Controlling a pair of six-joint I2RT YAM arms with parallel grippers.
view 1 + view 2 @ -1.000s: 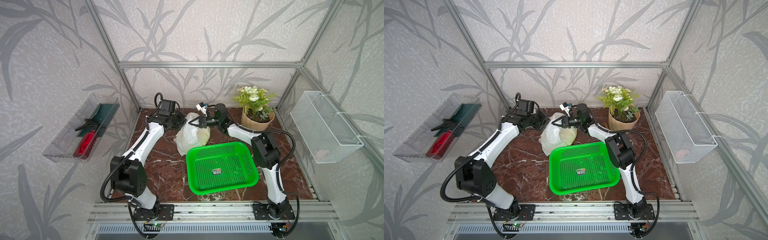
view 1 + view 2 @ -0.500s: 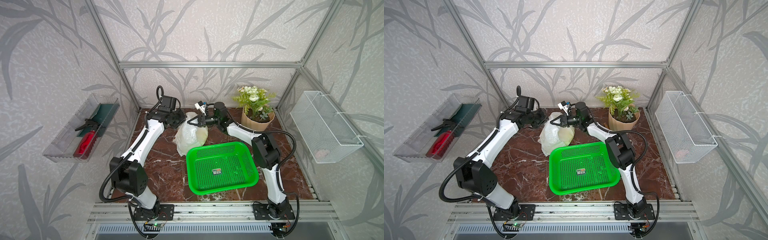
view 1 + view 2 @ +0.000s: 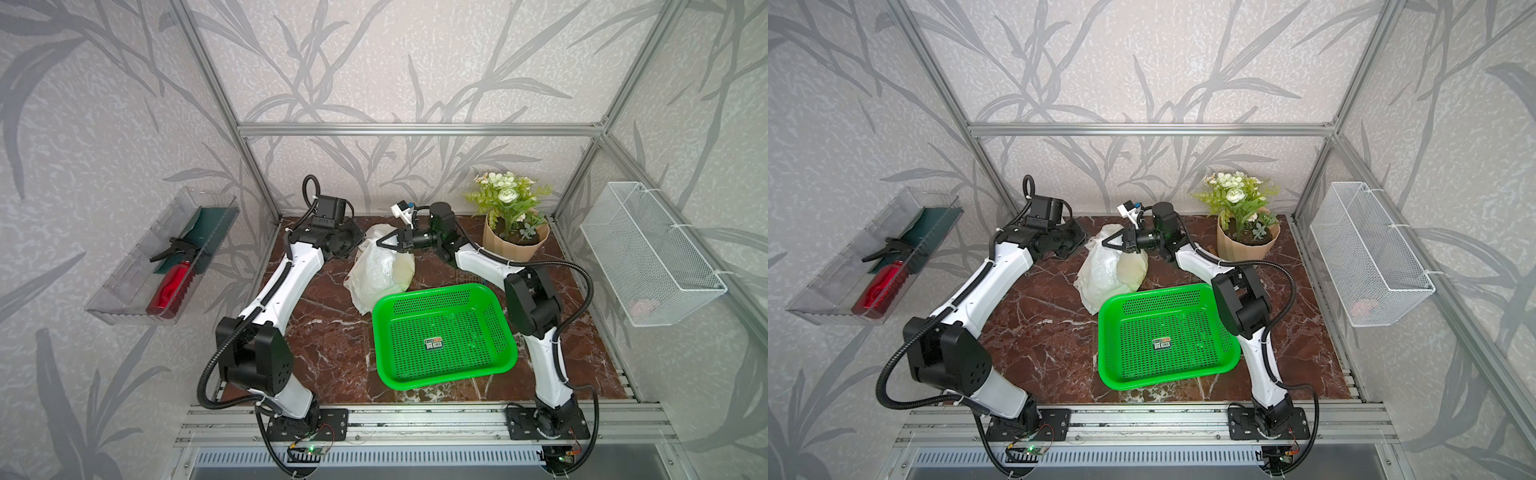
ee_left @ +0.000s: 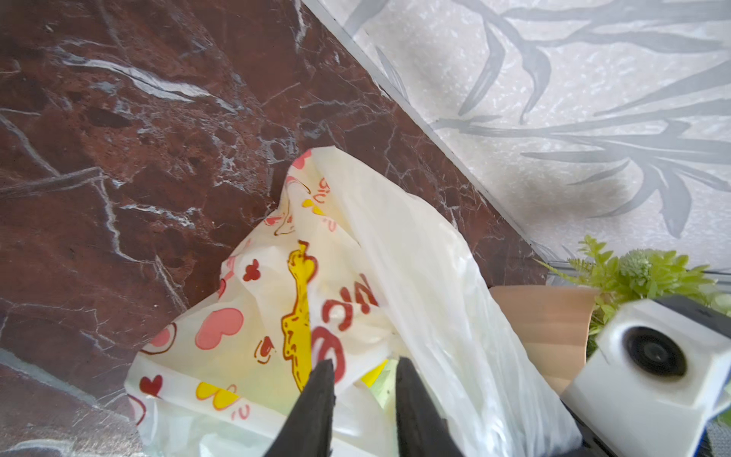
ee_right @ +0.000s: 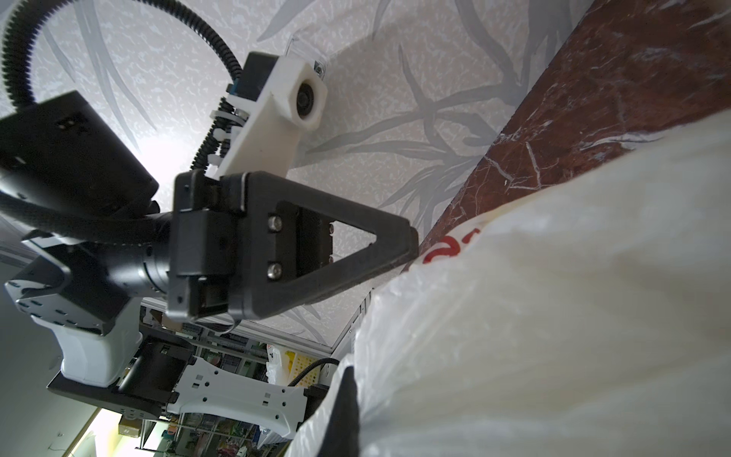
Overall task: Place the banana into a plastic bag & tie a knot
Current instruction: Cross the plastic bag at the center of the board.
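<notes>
White translucent plastic bag (image 3: 380, 272) (image 3: 1111, 272) sits on red-brown marble table (image 3: 332, 345), centre of frame in both top views. Lower end against upper-left corner of green basket (image 3: 444, 336). Right gripper (image 3: 379, 243) reaches in from right of frame, clamped tight on bag's top. Left gripper (image 4: 364, 366) at bag's top from left of frame, jaws parted slightly, printed film beyond tips, nothing pinched. Potted flowers (image 3: 513, 224) upper right, well apart from bag. Red spray bottle (image 3: 172, 282) in clear wall tray (image 3: 120, 286), left edge.
</notes>
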